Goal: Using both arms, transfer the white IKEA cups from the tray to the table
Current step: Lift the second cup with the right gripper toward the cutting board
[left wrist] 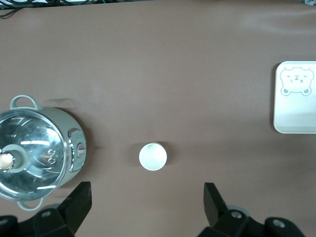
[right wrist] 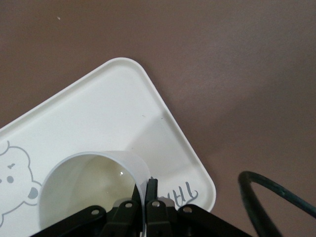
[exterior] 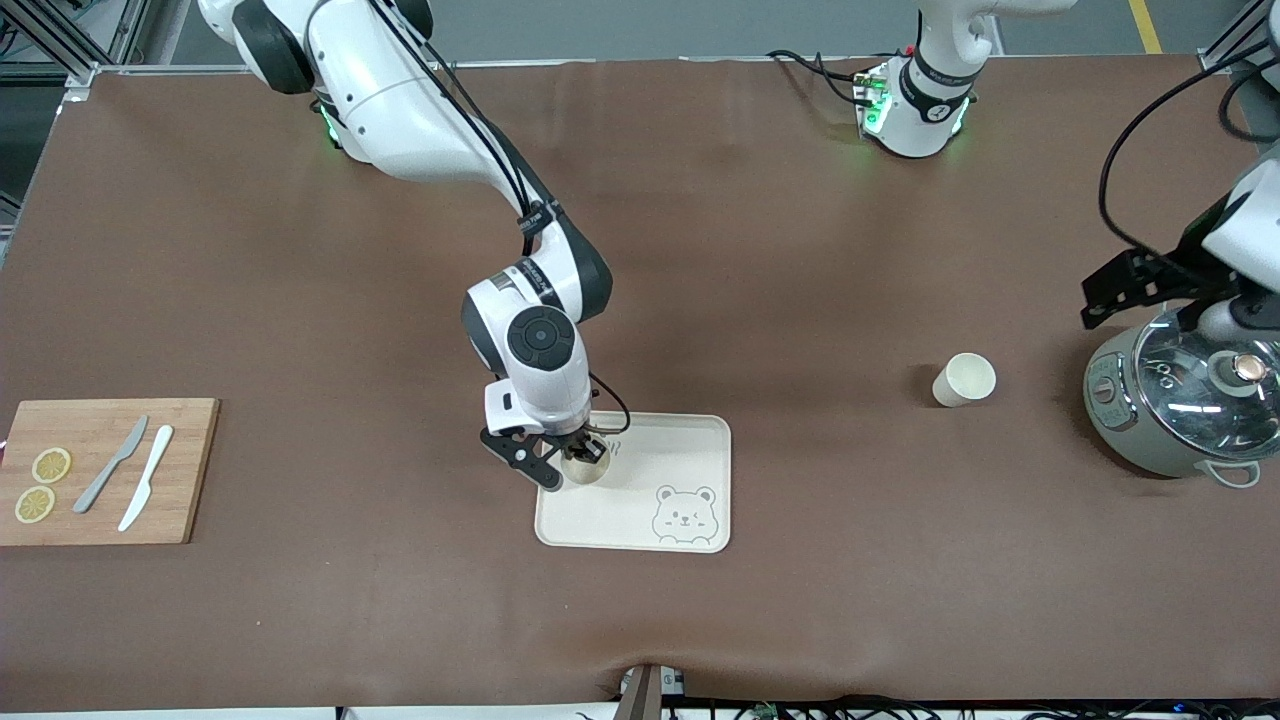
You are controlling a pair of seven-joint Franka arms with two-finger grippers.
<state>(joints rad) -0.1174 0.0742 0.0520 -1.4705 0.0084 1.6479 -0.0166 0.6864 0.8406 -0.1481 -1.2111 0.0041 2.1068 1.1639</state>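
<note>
Front view, lower centre: the right gripper [exterior: 578, 462], fingers pinching the rim of one white cup [exterior: 586, 468], holds it over the bear tray [exterior: 690, 450]. Right of centre, the second white cup [exterior: 965, 380] stands on the brown table [exterior: 750, 250] beside the grey-green pot [exterior: 1180, 400]. At the right edge, the left gripper [left wrist: 145, 202] hangs with fingers spread wide, empty, above that cup.

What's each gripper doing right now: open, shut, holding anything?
Left gripper: open, empty, above the table near the pot, the free cup on the table below it.
Right gripper: shut on the rim of a cup over the bear tray.
</note>
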